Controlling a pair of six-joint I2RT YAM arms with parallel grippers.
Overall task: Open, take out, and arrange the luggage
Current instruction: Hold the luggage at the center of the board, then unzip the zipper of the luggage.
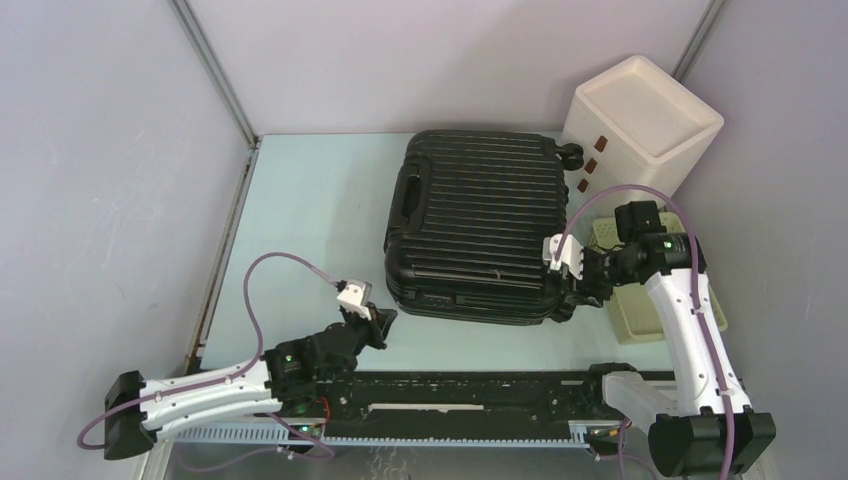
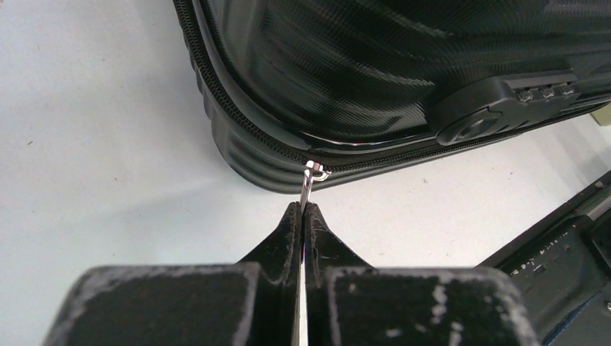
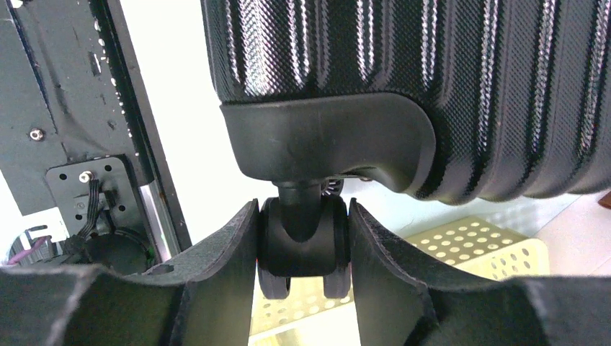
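Observation:
The black ribbed luggage (image 1: 480, 225) lies flat and closed in the middle of the table. My left gripper (image 1: 385, 325) sits at its near left corner, shut on the silver zipper pull (image 2: 308, 184) that hangs from the zip line (image 2: 238, 119). My right gripper (image 1: 572, 290) is at the near right corner, shut on a black caster wheel (image 3: 306, 241) under the wheel housing (image 3: 328, 140). The combination lock (image 2: 504, 101) shows on the luggage's near side in the left wrist view.
A white three-drawer box (image 1: 640, 125) stands at the back right, close to the luggage. A pale yellow perforated basket (image 1: 640, 290) lies under and beside my right arm; it also shows in the right wrist view (image 3: 468, 245). The black base rail (image 1: 450, 400) runs along the near edge.

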